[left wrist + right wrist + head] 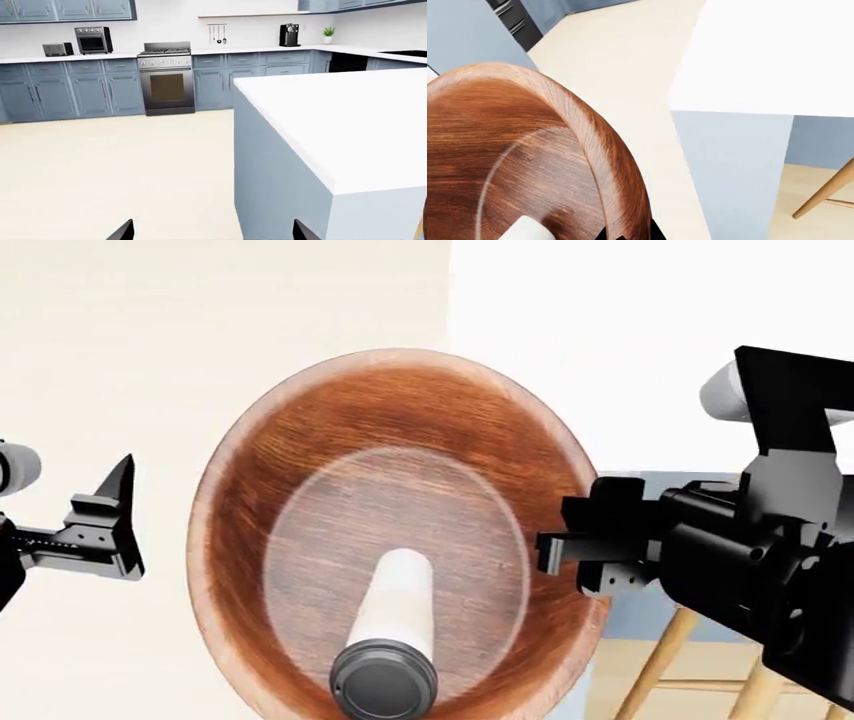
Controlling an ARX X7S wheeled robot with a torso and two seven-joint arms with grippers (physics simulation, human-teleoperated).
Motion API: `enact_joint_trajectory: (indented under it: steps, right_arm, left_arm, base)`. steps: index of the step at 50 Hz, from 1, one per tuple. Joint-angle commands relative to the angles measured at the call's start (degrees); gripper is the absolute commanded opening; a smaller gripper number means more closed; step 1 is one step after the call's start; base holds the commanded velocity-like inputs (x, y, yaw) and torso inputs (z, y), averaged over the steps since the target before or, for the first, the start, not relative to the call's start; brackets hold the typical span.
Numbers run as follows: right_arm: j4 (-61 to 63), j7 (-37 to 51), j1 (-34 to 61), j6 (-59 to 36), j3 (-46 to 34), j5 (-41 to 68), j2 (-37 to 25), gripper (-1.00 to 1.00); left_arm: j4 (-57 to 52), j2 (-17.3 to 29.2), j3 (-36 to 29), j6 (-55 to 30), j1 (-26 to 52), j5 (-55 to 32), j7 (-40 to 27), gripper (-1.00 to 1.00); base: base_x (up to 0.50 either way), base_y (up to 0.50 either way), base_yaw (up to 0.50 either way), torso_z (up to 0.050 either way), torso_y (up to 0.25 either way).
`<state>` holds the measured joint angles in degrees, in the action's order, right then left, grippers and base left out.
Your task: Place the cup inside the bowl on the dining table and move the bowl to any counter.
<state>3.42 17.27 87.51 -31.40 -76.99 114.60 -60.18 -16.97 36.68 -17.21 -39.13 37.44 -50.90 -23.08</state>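
Bowl [400, 530]: lifted clear of the tabletop [641, 350], over the floor.
Cup [394, 635]: lying inside the bowl.
My right hand [567, 552]: clamped on the bowl's rim.
My left hand [114, 525]: spread wide, holding nothing.

One bowl, one cup, two grippers.
One bowl [400, 440] holds one cup [394, 625]; the left gripper [107, 520] and right gripper [567, 555] flank it; one dining table [641, 340] lies beyond.
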Motion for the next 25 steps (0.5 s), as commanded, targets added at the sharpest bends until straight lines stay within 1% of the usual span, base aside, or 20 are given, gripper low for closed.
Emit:
enact_joint_trajectory:
  steps: [1, 6, 10, 25]
  right_arm:
    - [0.0, -0.6, 0.4, 0.4, 1.5, -0.1, 0.1, -1.00]
    - [-0.3, -0.8, 0.3, 0.4, 1.5, -0.2, 0.3, -1.00]
    - [-0.1, -0.6, 0.4, 0.2, 1.6, -0.1, 0.1, -1.00]
    - [0.2, -0.9, -0.4, 0.9, 1.9, -0.4, -0.2, -1.00]
  left_arm:
    - [0.1, -0.1, -0.2, 0.0, 0.2, 0.0, 0.0, 1.00]
    - [0.3, -0.8, -0.7, -0.1, 0.7, 0.3, -0.3, 1.00]
    - [0.0, -0.1, -0.1, 0.1, 0.2, -0.1, -0.1, 1.00]
    - [0.3, -0.2, -0.3, 0.4, 0.1, 0.1, 0.0, 1.00]
  base:
    - [0.00, 0.50, 0.00, 0.000, 0.000]
    - [0.00, 0.50, 0.00, 0.002, 0.000]
    - [0.00, 0.50, 0.00, 0.000, 0.000]
    - [0.00, 0.50, 0.00, 0.000, 0.001]
